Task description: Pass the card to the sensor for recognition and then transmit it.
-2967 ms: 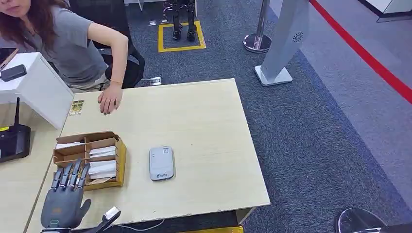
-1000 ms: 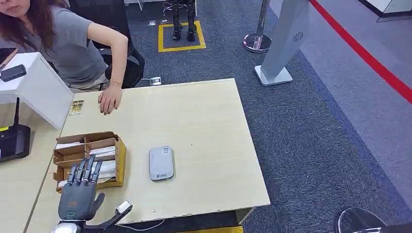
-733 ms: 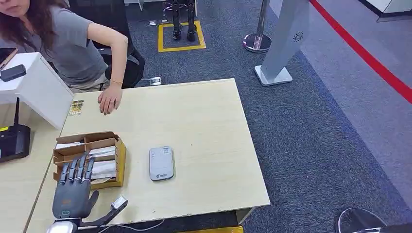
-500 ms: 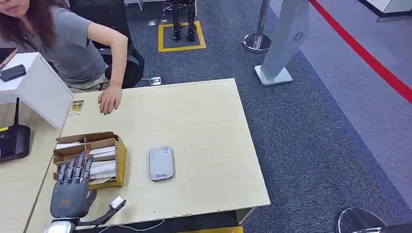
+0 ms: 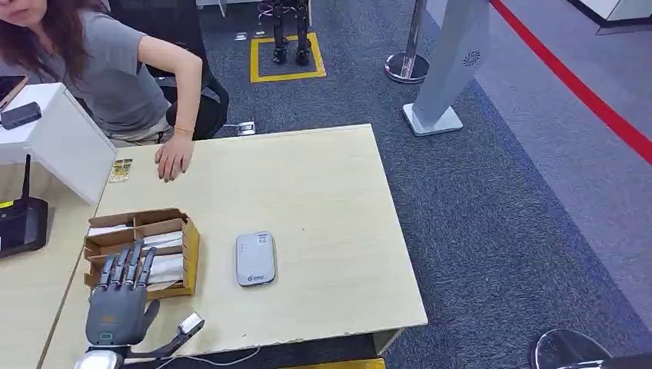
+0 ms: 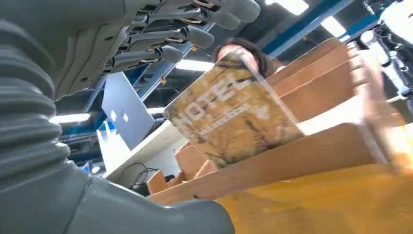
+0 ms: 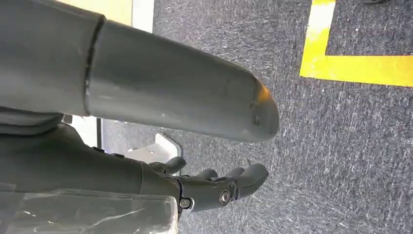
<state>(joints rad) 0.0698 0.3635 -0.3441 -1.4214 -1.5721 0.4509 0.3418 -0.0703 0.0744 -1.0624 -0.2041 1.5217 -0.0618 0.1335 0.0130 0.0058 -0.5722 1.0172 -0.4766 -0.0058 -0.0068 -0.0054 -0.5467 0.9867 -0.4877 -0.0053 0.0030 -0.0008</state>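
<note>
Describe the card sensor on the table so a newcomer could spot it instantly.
Start at the pale wooden table and find the partitioned cardboard box of cards near its front left, where the robot's left hand hovers. Just right of that box, apart from it, lies the sensor. It is a flat grey slab with rounded corners, the one smooth plastic device on this tabletop.

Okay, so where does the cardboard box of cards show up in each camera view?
Head view: the cardboard box sits near the table's front left, partly behind the left hand.
Left wrist view: its walls run across the middle, a hotel card standing in it.
Right wrist view: not in it.
Shared landmark: the left hand.
</note>
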